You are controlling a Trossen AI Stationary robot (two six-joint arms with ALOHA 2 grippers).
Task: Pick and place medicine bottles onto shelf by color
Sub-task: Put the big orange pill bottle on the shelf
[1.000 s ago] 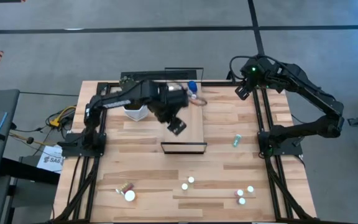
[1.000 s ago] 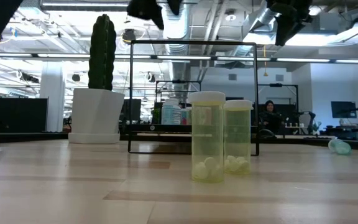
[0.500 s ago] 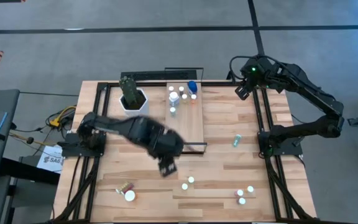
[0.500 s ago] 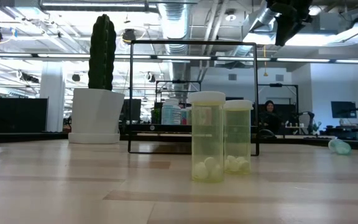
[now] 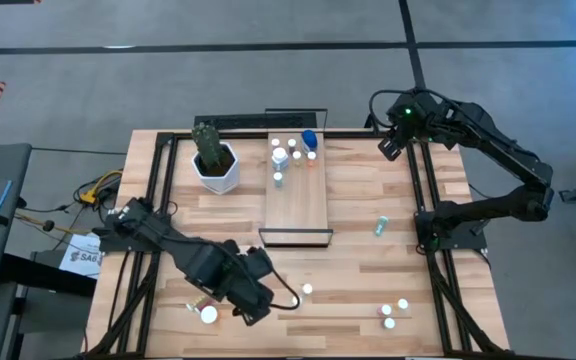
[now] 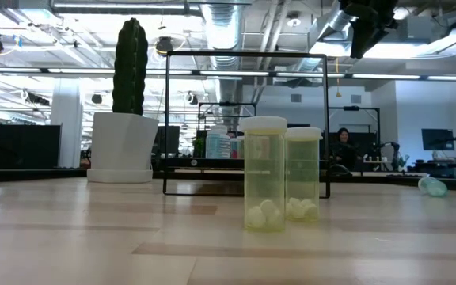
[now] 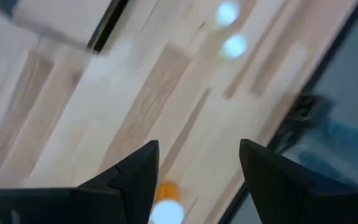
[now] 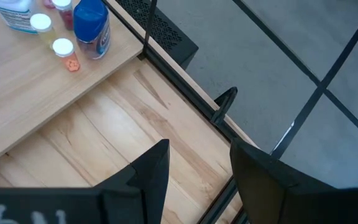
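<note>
Overhead, table-level, wrist cameras, shelf [image 5: 298, 195] shared

A light-wood desk [image 5: 368, 270] carries a shelf [image 5: 298, 205], a white potted cactus [image 5: 214, 160] beside it, and scattered medicine bottles [image 5: 396, 312]: several along the edge nearest the left jaws, one green bottle [image 5: 378, 228] lying below the right jaws.

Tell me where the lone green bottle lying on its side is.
In the high view the green bottle lies on the table's right side, between the shelf and the right arm's base.
</note>
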